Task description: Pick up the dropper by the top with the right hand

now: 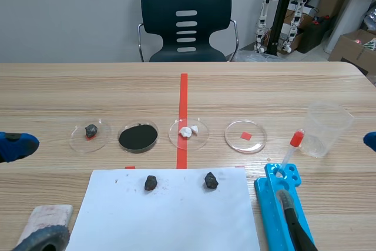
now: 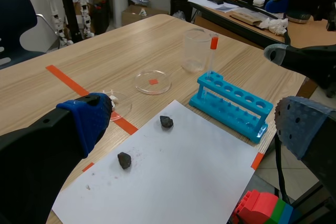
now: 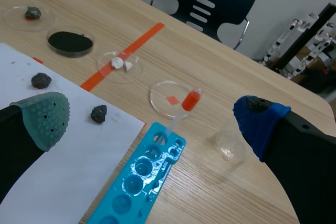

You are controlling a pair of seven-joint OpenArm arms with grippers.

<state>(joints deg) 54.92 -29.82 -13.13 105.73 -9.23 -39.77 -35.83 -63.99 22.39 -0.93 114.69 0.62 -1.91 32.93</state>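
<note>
Our right gripper is spread wide, holding nothing. Ahead of it the dropper stands in the end hole of the blue rack, red bulb up. A clear cup and a petri dish flank it. Our left gripper gapes too.

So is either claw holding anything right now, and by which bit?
Nothing is held. The left gripper and right gripper are both open; the dropper stands untouched in the blue rack.
</note>
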